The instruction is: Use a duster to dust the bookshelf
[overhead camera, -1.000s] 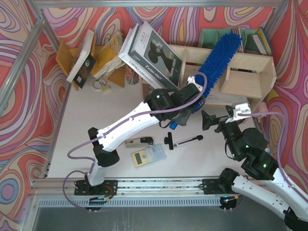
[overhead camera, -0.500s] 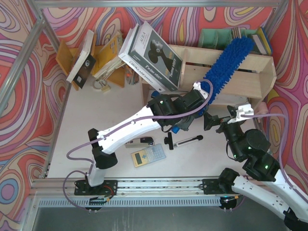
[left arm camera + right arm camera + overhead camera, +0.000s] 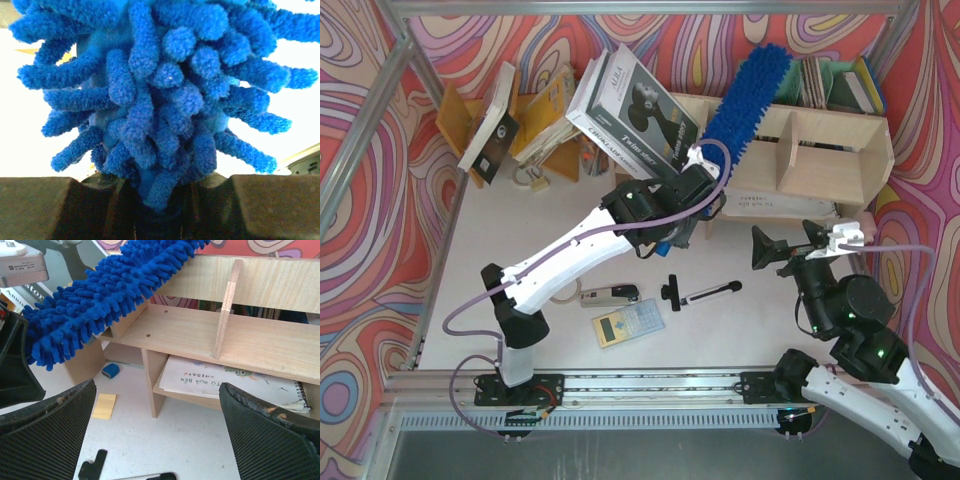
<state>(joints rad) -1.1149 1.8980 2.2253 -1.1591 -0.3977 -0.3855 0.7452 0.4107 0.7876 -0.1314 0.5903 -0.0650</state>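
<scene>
The bright blue fluffy duster (image 3: 745,98) lies slanted across the left part of the pale plywood bookshelf (image 3: 830,160), on its upper tier. It fills the left wrist view (image 3: 160,95) and shows in the right wrist view (image 3: 100,305) on the shelf's left end (image 3: 200,335). My left gripper (image 3: 705,192) is shut on the duster's handle end, at the shelf's left side. My right gripper (image 3: 790,247) is open and empty above the table in front of the shelf's lower tier.
A white booklet (image 3: 225,380) lies in the lower tier. A black-and-silver rod (image 3: 700,293), a stapler (image 3: 610,295) and a calculator (image 3: 627,323) lie on the table. A large book (image 3: 635,110) leans on the shelf's left end. An orange rack of books (image 3: 510,120) stands at back left.
My left gripper has swept the duster leftward along the upper tier, from the middle-right compartment to the left one. The right gripper has shifted slightly right.
</scene>
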